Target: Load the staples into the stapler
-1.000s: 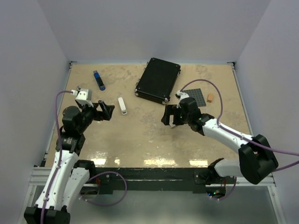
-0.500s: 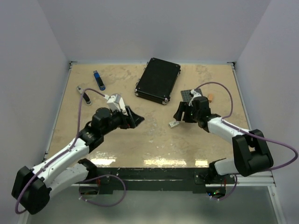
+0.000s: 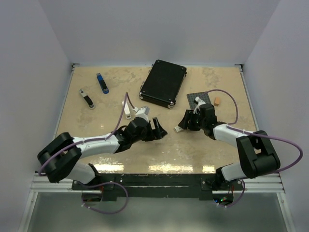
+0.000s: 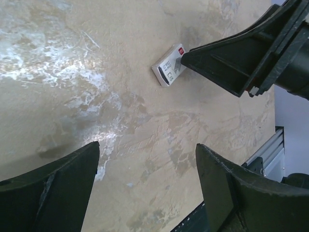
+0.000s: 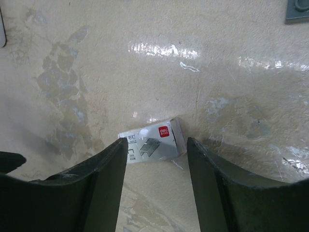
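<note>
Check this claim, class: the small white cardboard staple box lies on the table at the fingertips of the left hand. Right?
Wrong hand. The small white cardboard staple box lies on the table at the fingertips of the right hand; the right wrist view shows it.

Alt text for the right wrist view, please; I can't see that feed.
A small white staples box lies flat on the tan table, framed between the fingertips of the open right gripper. A grey mat corner shows at top right.
</note>
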